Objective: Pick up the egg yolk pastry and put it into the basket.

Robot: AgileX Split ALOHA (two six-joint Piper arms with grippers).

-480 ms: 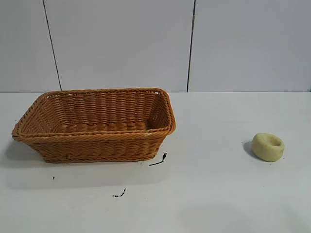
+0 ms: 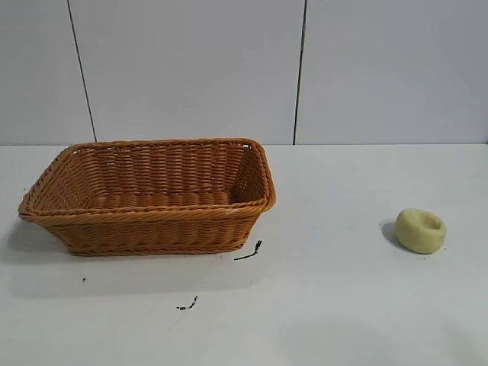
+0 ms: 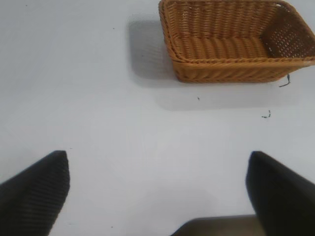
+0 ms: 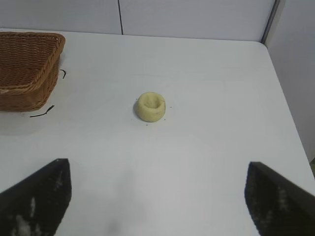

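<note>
The egg yolk pastry (image 2: 420,230), a small pale yellow-green puck with a dimpled top, lies on the white table at the right; it also shows in the right wrist view (image 4: 151,106). The orange-brown wicker basket (image 2: 152,216) stands at the left, empty, and also shows in the left wrist view (image 3: 231,66) and the right wrist view (image 4: 29,73). Neither arm shows in the exterior view. My right gripper (image 4: 157,196) is open and empty, well short of the pastry. My left gripper (image 3: 157,191) is open and empty, away from the basket.
Small black scraps lie on the table in front of the basket (image 2: 249,252) (image 2: 187,305). The table's right edge (image 4: 285,98) runs well to the right of the pastry. A pale panelled wall stands behind the table.
</note>
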